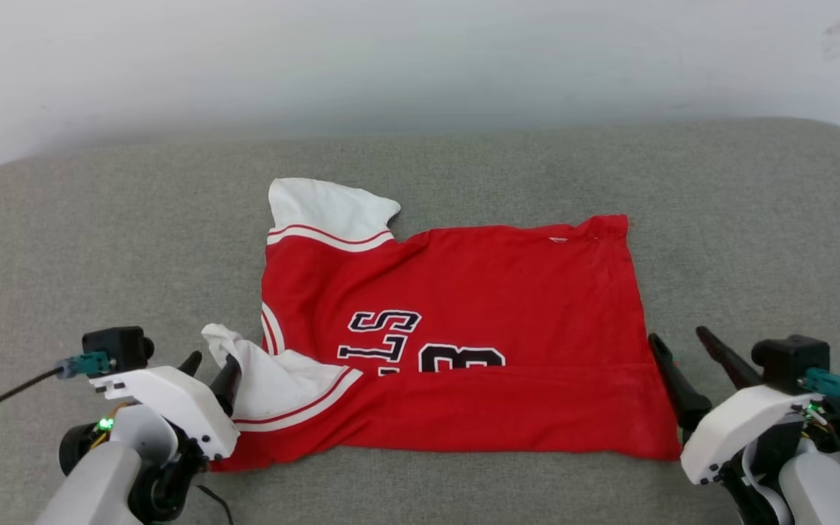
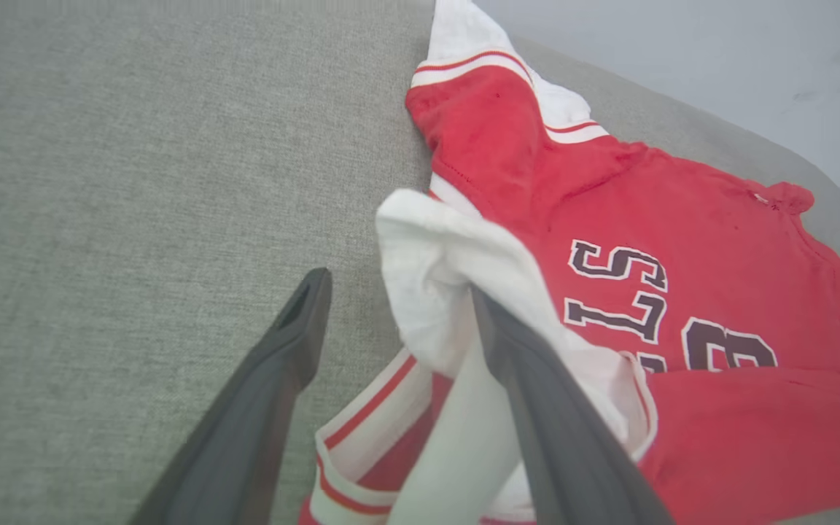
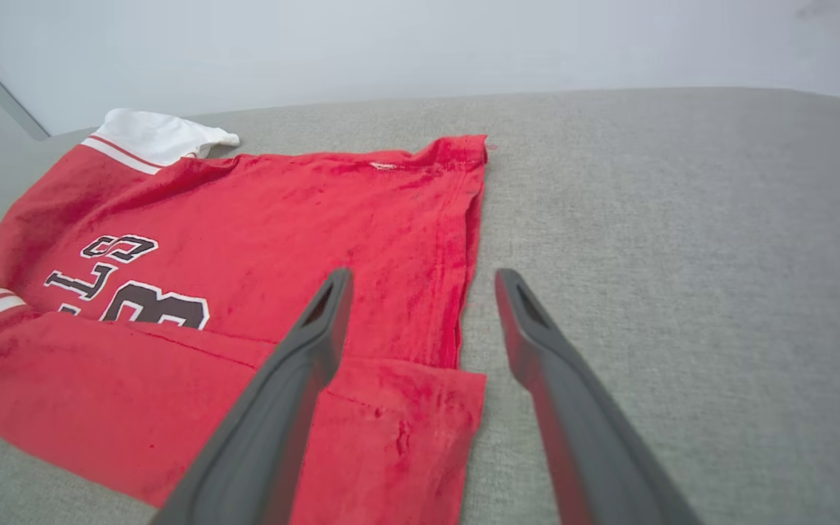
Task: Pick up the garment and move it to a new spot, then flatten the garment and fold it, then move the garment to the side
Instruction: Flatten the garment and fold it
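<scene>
The garment (image 1: 464, 292) is a red jersey lying on the grey cushion, its near hem folded up over the lower part of the black lettering. One white sleeve sticks out at the far left, and the other is bunched at the near left. My left gripper (image 1: 208, 370) is open at that bunched sleeve. In the left wrist view the white sleeve (image 2: 434, 277) drapes against the right finger of the left gripper (image 2: 398, 295). My right gripper (image 1: 679, 341) is open at the garment's near right corner. In the right wrist view its fingers straddle the garment's (image 3: 281, 219) right edge, right gripper (image 3: 424, 288).
The grey padded surface (image 1: 755, 219) stretches wide on both sides of the jersey and behind it. A pale wall (image 1: 420, 58) rises behind its far edge.
</scene>
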Available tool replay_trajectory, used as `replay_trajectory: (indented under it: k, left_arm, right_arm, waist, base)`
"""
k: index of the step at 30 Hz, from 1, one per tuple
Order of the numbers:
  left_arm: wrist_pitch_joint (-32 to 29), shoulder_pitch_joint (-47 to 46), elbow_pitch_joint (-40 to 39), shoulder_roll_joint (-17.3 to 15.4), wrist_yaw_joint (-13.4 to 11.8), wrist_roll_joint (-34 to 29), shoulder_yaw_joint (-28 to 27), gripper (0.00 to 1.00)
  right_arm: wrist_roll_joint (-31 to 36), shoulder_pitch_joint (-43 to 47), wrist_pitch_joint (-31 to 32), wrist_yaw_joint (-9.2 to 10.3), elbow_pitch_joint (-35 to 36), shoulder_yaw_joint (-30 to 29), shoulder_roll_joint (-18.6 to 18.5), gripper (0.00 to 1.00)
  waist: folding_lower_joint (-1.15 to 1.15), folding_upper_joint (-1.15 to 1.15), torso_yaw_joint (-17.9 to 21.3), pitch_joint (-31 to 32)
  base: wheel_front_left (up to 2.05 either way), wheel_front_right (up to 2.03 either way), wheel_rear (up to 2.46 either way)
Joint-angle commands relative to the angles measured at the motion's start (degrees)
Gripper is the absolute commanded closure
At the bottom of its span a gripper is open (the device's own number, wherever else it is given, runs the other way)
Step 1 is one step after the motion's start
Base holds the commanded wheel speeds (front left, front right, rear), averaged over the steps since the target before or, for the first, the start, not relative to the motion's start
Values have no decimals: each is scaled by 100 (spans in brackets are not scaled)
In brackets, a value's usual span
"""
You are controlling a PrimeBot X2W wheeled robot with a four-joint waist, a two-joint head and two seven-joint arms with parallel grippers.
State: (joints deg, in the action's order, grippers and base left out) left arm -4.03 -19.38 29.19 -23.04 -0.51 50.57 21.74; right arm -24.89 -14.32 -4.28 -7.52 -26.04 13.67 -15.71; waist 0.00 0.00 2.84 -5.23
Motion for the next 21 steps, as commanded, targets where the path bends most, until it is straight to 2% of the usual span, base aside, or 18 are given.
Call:
replay_trajectory:
  k: [1,7,14,18,19,21]
  left_arm:
    - [-68,-18,-104,-69,-37,-14,-12,0]
    - [-840,222,-724,-576,-219,58,49,0]
    - [-2213,687,-1480,-1243,-598,286,171,0]
    - [-2848,1043,-1905,-1452,-850,539,206,0]
    - [-2848,1043,-1905,-1452,-850,539,206,0]
    - [-3019,1200,-2098,-1495,-1019,630,187,0]
  right_arm:
    - [94,107,-119,6,120,-57,17,0]
    - [493,531,-257,6,771,-524,243,0]
    - [899,1082,-25,6,1700,-788,620,0]
    - [1025,1242,122,6,2066,-862,781,0]
    - [1025,1242,122,6,2066,-862,781,0]
    - [1074,1306,180,6,2240,-893,857,0]
  waist:
    - [0,0,30,61]
    - [0,0,82,193]
    - [0,0,226,201]
    - [0,0,326,93]
    - [0,0,326,93]
    - [0,0,377,-15]
  base:
    - [0,0,0]
    - [0,0,0]
    - [0,0,0]
    - [0,0,0]
    - [0,0,0]
    - [0,0,0]
